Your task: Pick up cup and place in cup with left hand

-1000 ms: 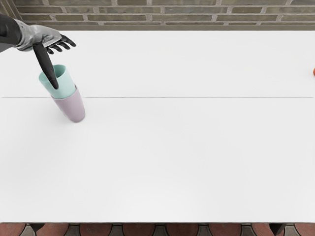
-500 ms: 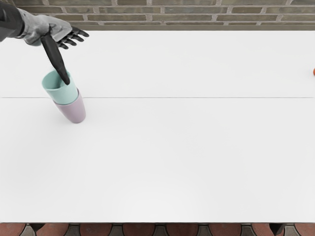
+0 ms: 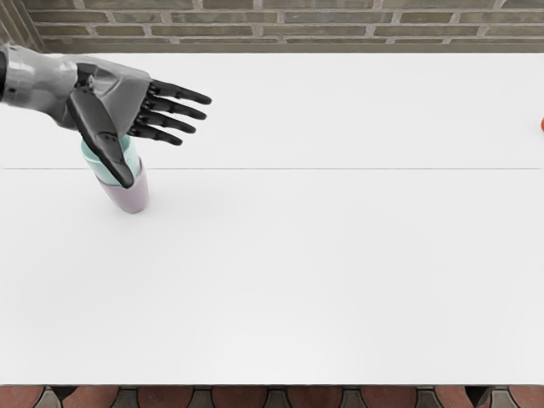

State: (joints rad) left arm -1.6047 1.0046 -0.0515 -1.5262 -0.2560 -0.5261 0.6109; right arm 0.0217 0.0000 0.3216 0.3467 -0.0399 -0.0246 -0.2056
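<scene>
Starting nearest, reddish floor tiles, then the white surface. Two cups total: one mauve cup, one teal cup nested inside, partly hidden beneath the spread, empty left hand. One orange thing peeked in at right; brick wall sat behind.

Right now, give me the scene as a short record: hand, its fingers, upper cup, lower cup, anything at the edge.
hand: left hand, above the cups, palm partly over them
fingers: spread, holding nothing
upper cup: teal cup, sitting inside the lower one, partly hidden by the thumb
lower cup: mauve cup, on the white table
right edge: sliver of an orange object, too cut off to identify
</scene>
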